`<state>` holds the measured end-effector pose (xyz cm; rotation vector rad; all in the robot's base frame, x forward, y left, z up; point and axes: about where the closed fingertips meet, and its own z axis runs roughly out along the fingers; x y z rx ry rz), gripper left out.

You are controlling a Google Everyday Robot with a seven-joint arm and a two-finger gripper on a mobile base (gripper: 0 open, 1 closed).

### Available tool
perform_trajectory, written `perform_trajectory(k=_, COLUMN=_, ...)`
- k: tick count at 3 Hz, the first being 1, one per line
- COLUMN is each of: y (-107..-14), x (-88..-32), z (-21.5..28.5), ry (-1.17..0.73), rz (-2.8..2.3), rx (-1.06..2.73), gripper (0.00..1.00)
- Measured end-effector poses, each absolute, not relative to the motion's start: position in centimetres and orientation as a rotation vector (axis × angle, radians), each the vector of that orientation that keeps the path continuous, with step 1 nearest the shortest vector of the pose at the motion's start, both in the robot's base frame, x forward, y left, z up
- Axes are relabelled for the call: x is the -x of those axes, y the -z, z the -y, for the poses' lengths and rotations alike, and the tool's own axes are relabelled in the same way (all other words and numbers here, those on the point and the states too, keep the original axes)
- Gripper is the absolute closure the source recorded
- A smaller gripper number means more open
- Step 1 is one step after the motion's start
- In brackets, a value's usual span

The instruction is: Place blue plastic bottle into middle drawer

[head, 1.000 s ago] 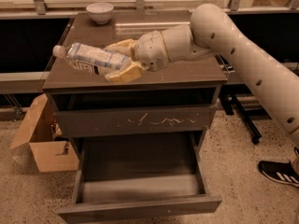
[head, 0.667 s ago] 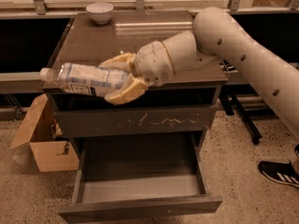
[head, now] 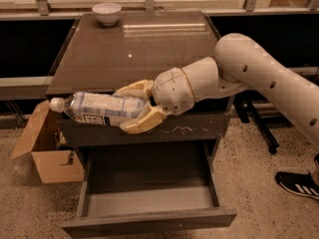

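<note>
My gripper [head: 130, 108] is shut on the blue plastic bottle [head: 97, 108], a clear bottle with a white cap and a pale label. It holds the bottle lying sideways, cap to the left, in front of the cabinet's top front edge and above the open middle drawer [head: 149, 200]. The drawer is pulled out, and its light grey floor shows bare. The drawer front [head: 149, 131] above it has pale scratches and is shut. My arm [head: 259, 78] reaches in from the right.
A white bowl [head: 106, 12] stands at the back left of the cabinet top [head: 134, 49]. An open cardboard box [head: 47, 151] sits on the floor left of the cabinet. A person's shoe [head: 299, 183] is at the right. A glass railing runs behind.
My gripper has carried the bottle forward off the cabinet top and down, so it now hangs in front of the top edge, over the open drawer.
</note>
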<state>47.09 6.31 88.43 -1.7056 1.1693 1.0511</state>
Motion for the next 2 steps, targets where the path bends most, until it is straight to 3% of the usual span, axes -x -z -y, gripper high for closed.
perform_trajectory(k=2, y=-80.0, x=-46.2, z=-3.8, ry=-1.051, rz=-1.338, rx=1.687, gripper=1.00)
